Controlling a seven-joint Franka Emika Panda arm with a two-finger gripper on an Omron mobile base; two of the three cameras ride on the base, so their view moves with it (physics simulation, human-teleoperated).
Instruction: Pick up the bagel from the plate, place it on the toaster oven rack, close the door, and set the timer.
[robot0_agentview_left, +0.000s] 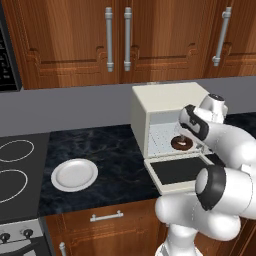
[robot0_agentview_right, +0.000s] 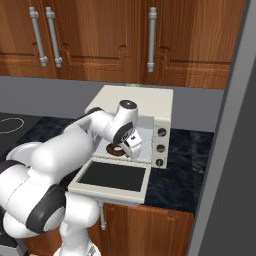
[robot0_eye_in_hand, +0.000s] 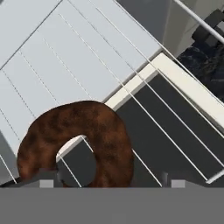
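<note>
The dark brown bagel (robot0_agentview_left: 181, 143) (robot0_agentview_right: 116, 150) (robot0_eye_in_hand: 78, 140) lies on the wire toaster oven rack (robot0_agentview_left: 161, 136) (robot0_eye_in_hand: 65, 65), at its front edge over the cream sill. My gripper (robot0_eye_in_hand: 112, 183) (robot0_agentview_right: 131, 147) hangs just above it, jaws spread wide, one fingertip on each side of the ring and neither pressing it. The door (robot0_agentview_left: 177, 172) (robot0_agentview_right: 112, 177) is folded down flat in front of the cream toaster oven (robot0_agentview_left: 165, 100) (robot0_agentview_right: 135, 100), dark glass facing up. The white plate (robot0_agentview_left: 74, 174) sits bare on the counter to the left.
Three knobs (robot0_agentview_right: 160, 148) run down the oven's right panel. Stove burners (robot0_agentview_left: 15, 150) lie at the far left. Wooden wall cabinets with bar handles (robot0_agentview_left: 127, 37) hang above. A tall grey panel (robot0_agentview_right: 235, 150) closes off the right side.
</note>
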